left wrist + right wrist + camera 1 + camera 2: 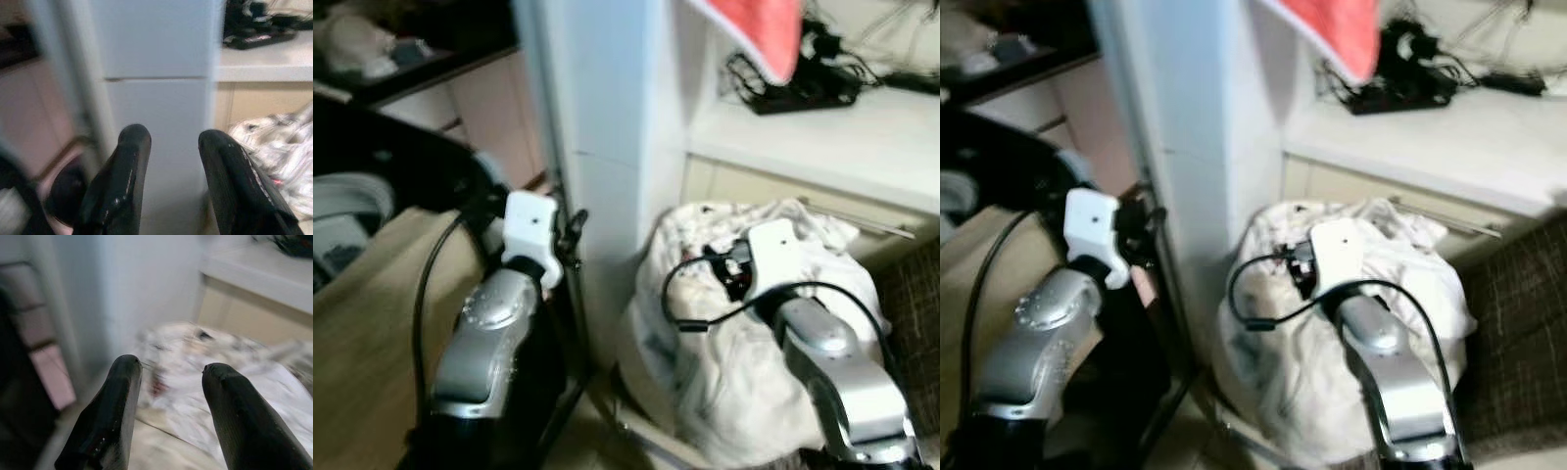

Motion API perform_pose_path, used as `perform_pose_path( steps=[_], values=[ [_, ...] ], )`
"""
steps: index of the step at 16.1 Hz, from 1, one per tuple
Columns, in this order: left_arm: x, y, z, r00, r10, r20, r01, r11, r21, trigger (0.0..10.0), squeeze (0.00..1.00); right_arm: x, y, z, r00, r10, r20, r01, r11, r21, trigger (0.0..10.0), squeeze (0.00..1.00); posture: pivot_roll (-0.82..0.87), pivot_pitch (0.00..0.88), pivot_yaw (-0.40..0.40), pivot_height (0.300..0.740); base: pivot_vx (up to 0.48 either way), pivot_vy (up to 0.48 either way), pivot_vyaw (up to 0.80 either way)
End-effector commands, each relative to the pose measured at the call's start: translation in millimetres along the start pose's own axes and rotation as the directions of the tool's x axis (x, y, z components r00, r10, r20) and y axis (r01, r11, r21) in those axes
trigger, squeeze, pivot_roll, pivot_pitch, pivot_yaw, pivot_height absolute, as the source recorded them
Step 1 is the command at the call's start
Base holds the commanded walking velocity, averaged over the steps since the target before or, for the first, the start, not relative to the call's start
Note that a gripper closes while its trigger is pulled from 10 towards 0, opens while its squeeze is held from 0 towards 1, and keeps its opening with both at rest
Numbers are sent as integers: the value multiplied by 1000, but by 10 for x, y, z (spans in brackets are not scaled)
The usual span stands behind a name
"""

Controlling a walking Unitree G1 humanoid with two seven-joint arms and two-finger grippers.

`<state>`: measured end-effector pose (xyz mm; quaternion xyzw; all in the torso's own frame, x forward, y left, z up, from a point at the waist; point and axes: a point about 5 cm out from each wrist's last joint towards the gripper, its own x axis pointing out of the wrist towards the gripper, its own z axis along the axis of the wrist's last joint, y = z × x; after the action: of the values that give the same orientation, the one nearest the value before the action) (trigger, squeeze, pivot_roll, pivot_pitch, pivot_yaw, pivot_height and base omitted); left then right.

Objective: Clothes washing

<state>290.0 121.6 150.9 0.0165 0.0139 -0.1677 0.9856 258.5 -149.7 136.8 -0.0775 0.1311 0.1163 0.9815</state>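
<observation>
On my far left sits a dark appliance with a grey rim [352,211], perhaps the washer. My left gripper [168,147] hangs released, holding nothing, facing the tall white pillar [607,127]. Right of the pillar, the heaped white patterned laundry [744,392] bulges over the rim of its basket on the floor. My right gripper [168,369] hovers above the heap, fingers parted and empty. Above, a red cloth [754,29] hangs over the white counter [822,137]. I worry the right arm's loose black cable [705,313] could snag in the fabric, or a shallow pinch could drag the whole pile out.
</observation>
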Motion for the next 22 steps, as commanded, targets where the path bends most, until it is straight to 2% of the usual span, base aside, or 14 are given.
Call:
perform_pose_path(
  steps=[1,4,5,9,11,13,15,17,18,19,21,22],
  values=[
    [-1,41,27,1000,10,7,-10,1000,10,10000,0,12,-11,55,1000,-17,23,17,1000,14,10000,0,-118,0,32,740,0,0,0],
    [-15,70,11,1000,21,-3,-21,1000,21,10000,0,13,-18,60,999,-19,31,17,998,64,10000,0,-115,0,30,740,0,0,0],
    [-23,80,7,1000,23,-6,-23,999,23,10000,0,14,-29,74,999,-21,44,17,996,90,10000,1000,-115,0,30,740,0,0,0],
    [-31,88,-23,1000,6,-26,-5,999,32,10000,0,100,-195,58,993,-113,14,111,990,89,10000,1000,-110,0,35,740,0,0,0],
    [-15,35,-35,997,-71,-33,73,996,55,10000,0,241,-472,-9,976,-210,-55,214,973,89,10000,1000,-113,0,44,740,0,0,0],
    [-21,-8,-70,983,-171,-63,176,981,84,10000,0,329,-622,-87,972,-211,-105,220,973,77,10000,1000,-112,0,51,740,0,0,0],
    [-56,-19,-102,951,-287,-112,300,946,120,10000,0,449,-843,-248,961,-207,-186,215,976,26,10000,1000,-111,0,55,740,0,0,0],
    [-123,-45,-96,904,-405,-139,419,903,92,10000,0,504,-970,-393,939,-197,-283,210,977,19,10000,1000,-107,0,54,740,0,0,0],
    [-178,-66,-89,862,-477,-173,494,867,69,10000,0,523,-1069,-447,923,-218,-316,224,974,-16,10000,1000,-96,0,49,740,0,0,0],
    [-227,-81,-83,825,-530,-194,547,836,40,10000,0,547,-1153,-479,917,-232,-326,234,972,-31,10000,1000,-96,0,49,740,0,0,0],
    [-286,-76,-103,782,-582,-222,603,797,34,10000,0,606,-1223,-511,921,-207,-331,210,977,-25,10000,1000,-87,0,56,740,0,0,0],
    [-294,-76,-108,776,-589,-227,610,792,30,10000,0,610,-1249,-519,916,-215,-338,211,976,-47,10000,1000,-87,0,56,740,0,0,0]
  ],
)
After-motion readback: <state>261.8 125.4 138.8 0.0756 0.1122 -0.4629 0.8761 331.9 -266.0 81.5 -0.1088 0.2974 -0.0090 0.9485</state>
